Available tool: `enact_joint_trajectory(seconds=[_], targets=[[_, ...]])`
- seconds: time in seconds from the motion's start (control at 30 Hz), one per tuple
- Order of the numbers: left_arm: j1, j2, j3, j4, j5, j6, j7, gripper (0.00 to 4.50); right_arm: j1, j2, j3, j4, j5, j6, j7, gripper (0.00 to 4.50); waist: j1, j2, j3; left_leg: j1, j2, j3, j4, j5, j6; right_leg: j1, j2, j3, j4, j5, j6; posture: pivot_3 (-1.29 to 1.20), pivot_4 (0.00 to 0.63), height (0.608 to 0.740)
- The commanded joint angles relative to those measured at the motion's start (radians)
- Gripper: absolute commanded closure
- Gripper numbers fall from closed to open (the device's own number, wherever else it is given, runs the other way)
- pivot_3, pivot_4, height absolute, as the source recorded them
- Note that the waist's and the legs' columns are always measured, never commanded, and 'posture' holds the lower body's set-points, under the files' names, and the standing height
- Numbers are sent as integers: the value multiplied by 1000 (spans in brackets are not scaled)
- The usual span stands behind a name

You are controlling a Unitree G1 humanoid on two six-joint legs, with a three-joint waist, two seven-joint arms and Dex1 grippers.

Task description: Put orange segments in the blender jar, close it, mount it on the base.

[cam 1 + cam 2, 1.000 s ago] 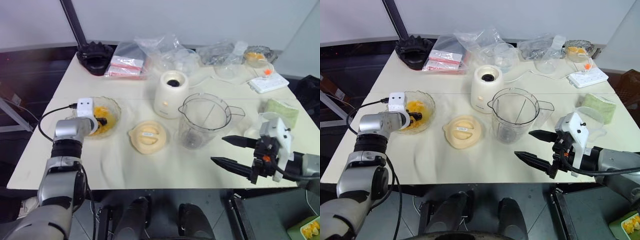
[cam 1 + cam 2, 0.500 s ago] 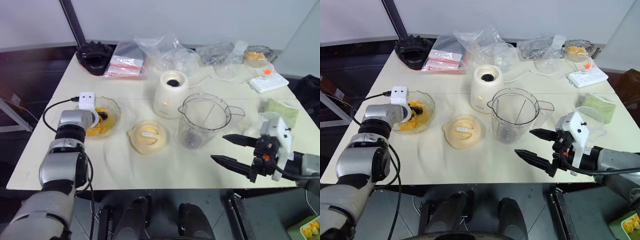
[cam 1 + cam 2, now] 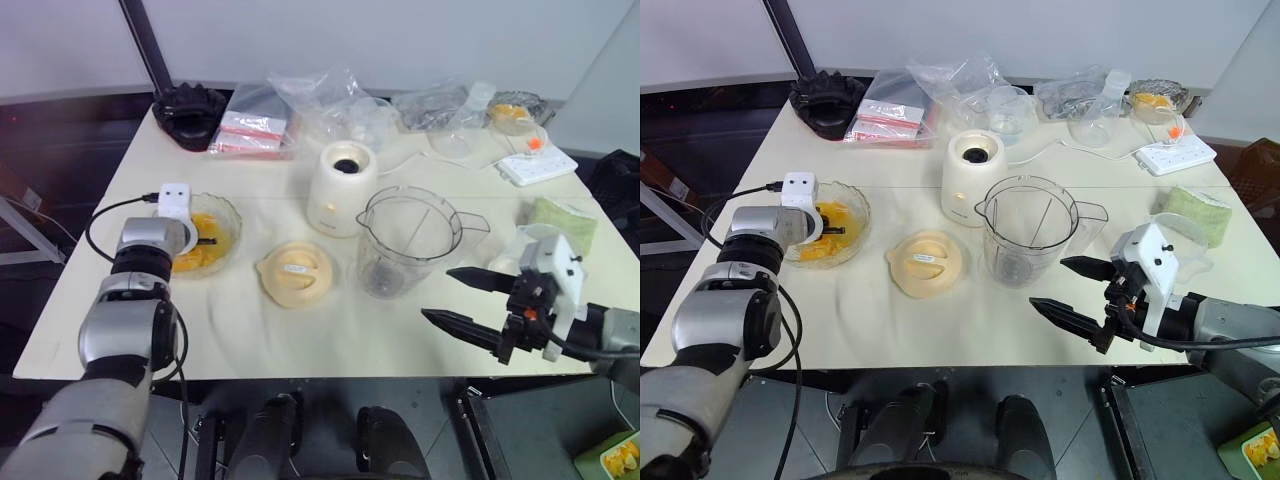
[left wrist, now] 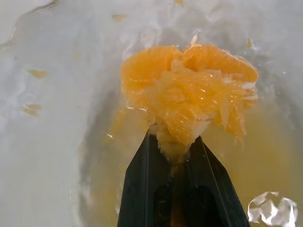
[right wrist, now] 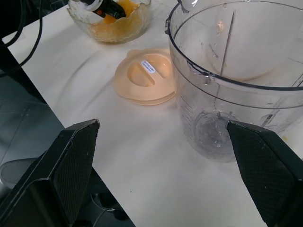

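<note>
- My left gripper (image 4: pixel 174 150) reaches into the scalloped glass bowl (image 3: pixel 228 213), fingers pinched on a clump of orange segments (image 4: pixel 189 94).
- My right gripper (image 3: pixel 462 298) hovers spread wide, holding nothing, near the blender jar (image 3: pixel 410 240).
- The jar stands upright between the cream lid (image 3: pixel 296 271) and my right gripper, just beside the base (image 3: pixel 343 187).

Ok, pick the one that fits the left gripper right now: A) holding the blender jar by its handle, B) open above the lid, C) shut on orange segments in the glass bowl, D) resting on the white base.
C: the left wrist view shows the left gripper pinched on the orange segments, and the head views place it inside the glass bowl.
</note>
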Motion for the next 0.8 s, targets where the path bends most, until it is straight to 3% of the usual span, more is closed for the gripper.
enact_joint_trajectory(seconds=[0.03,0.2,0.43,0.63,0.8], targets=[[-2,54,-25,-208,12,126,-38,4274,4,-1,-30,-8,5,-18,12,0,-1,-1,0,-1,0,0,0,0,0,-1,0,0,0,0,0,0,150,740],[48,134,-63,-545,-7,374,-125,4274,6,0,-24,8,-19,-26,22,0,-2,0,0,-2,0,0,0,0,0,-2,0,0,1,0,0,0,150,740],[103,208,-76,-736,-48,531,-221,4274,1,4,-14,25,-43,-35,42,0,-1,0,0,-1,0,0,0,0,0,-2,0,0,1,0,-1,0,150,740],[137,274,-112,-743,-74,399,-354,4274,-8,-13,-40,49,-44,-33,64,0,-1,0,0,-1,0,0,0,0,0,-2,0,1,1,-2,-4,0,150,740],[108,311,-99,-723,-153,273,-554,4274,4,-12,-89,67,-75,-40,61,0,0,0,0,-2,0,0,0,0,0,-2,0,1,-1,-2,-5,0,150,740]])
